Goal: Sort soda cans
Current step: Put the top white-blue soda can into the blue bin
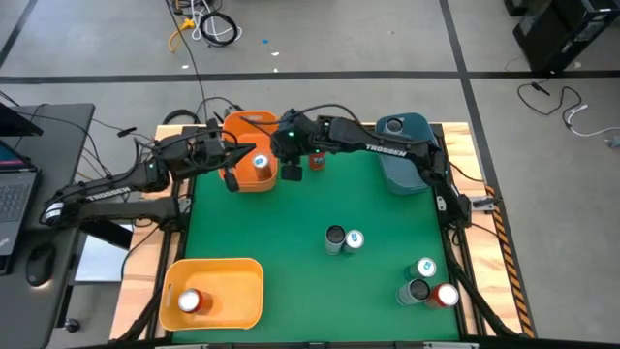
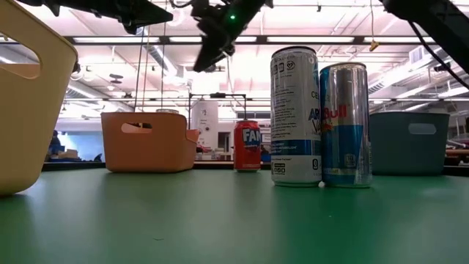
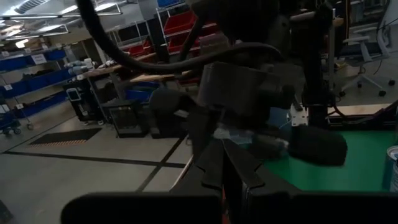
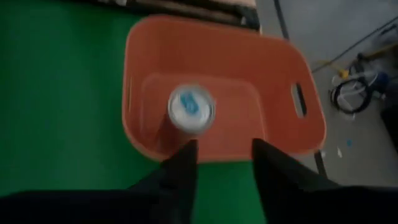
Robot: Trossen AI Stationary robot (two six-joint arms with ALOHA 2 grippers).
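The right gripper (image 4: 222, 163), fingers parted and empty, is held above the orange plastic bin (image 4: 273, 74) at the green table's (image 1: 291, 233) far edge, where a white-and-blue soda can (image 4: 191, 109) is stood upright, apparently sorted by colour, while the left gripper (image 1: 231, 180) is kept shut beside the bin.

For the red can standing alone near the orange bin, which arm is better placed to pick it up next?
The right arm, I think. Its gripper hovers with empty fingers beside the orange bin, next to the red can. The left gripper is shut over the bin's other side, with the right arm between it and the can.
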